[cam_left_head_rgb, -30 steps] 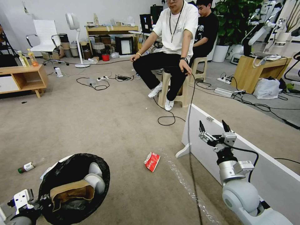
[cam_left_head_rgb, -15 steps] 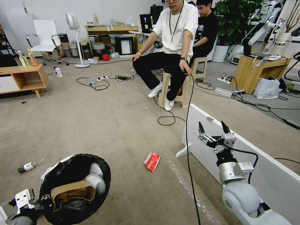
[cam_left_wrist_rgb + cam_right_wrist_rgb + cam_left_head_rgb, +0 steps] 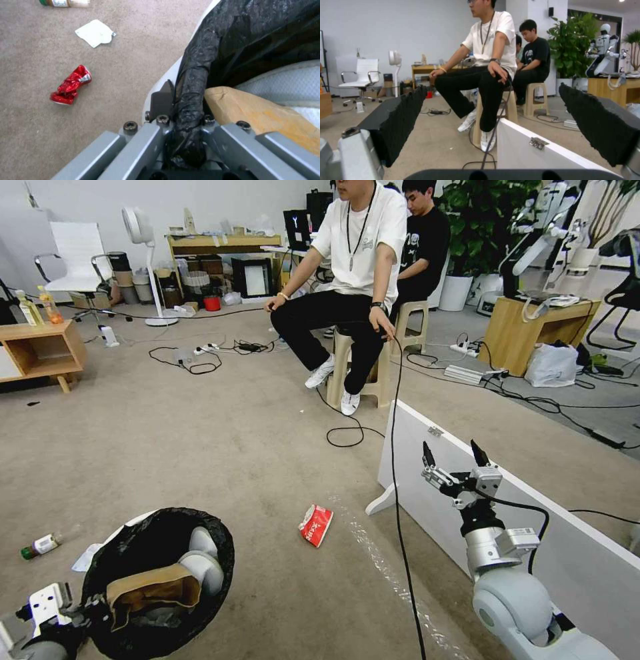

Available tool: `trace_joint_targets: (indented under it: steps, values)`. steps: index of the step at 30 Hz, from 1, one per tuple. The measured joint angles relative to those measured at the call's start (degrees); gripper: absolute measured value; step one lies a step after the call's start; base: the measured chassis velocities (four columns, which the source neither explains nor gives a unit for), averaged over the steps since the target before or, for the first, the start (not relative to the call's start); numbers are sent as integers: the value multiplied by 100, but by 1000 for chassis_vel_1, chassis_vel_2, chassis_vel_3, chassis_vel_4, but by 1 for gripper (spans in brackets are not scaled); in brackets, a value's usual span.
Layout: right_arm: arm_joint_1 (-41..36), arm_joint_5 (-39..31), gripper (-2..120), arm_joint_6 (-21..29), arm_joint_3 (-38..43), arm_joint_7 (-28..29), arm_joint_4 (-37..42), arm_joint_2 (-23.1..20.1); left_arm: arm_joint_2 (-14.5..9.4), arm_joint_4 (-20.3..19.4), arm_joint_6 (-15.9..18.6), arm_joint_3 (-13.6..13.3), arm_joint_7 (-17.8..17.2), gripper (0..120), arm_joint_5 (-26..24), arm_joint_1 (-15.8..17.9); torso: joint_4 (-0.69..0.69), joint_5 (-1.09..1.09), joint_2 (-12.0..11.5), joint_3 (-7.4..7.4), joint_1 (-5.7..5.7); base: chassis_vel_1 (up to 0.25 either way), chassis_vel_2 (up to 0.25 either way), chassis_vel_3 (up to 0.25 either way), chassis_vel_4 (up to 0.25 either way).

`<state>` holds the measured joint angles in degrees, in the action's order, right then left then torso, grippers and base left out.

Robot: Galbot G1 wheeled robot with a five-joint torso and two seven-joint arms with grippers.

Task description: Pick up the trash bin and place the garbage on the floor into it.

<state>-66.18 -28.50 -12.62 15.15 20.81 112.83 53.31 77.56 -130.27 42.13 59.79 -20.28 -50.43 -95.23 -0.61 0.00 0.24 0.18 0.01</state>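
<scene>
The floor [image 3: 220, 447] is a beige carpet with grey flooring at the back right. A white board [image 3: 533, 540] stands on it at the robot's right. The trash bin [image 3: 160, 573] with its black bag is at the robot's front left, and the left pincer [image 3: 181, 110] is closed on the bin's rim, bag pinched between its fingers. Inside the bin are a brown paper bag [image 3: 155, 592] and grey padded pieces [image 3: 203, 563]. The right pincer [image 3: 453, 457] is raised in front of the board, fingers wide apart, holding nothing. On the carpet lie a red-and-white snack packet [image 3: 315, 525] right of the bin, a white tissue [image 3: 95, 33], a small bottle [image 3: 40, 545] and a crushed red piece [image 3: 70, 85] left of it.
</scene>
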Motion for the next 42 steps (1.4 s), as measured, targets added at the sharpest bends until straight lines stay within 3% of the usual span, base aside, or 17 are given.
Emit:
trace_joint_targets:
  steps: [42]
  values:
    - [8, 13, 100, -174, -74, -204, -104, 22, -15, 17, 0, -69, 35, 1, 11, -37, -1, 0, -1, 0, 0, -45, 47, 44, -44]
